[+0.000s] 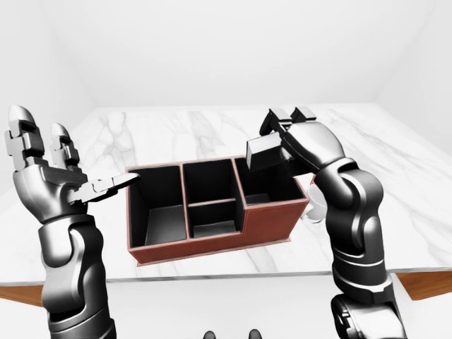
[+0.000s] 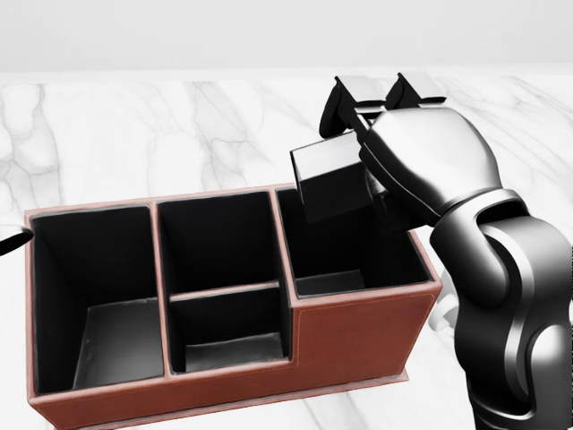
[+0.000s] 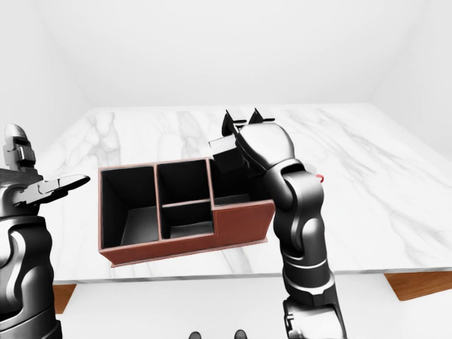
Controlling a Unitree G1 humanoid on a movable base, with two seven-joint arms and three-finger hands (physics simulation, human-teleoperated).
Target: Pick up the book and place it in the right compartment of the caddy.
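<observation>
Head view: the right hand [image 2: 372,148] grips the book [image 2: 329,179], fingers curled round it, holding it tilted over the caddy [image 2: 358,336], right above its right compartment [image 2: 345,237]. A white mug [image 2: 445,309] peeks out beside the caddy's right end.

Left-eye view: the left hand [image 1: 49,176] is raised at left, fingers spread wide, clear of the caddy on the marble table [image 1: 176,131].

Right-eye view: same scene, book at the right compartment's mouth.

Book [image 2: 331,179] in right hand [image 2: 407,161], over caddy [image 2: 358,331] right compartment.
</observation>
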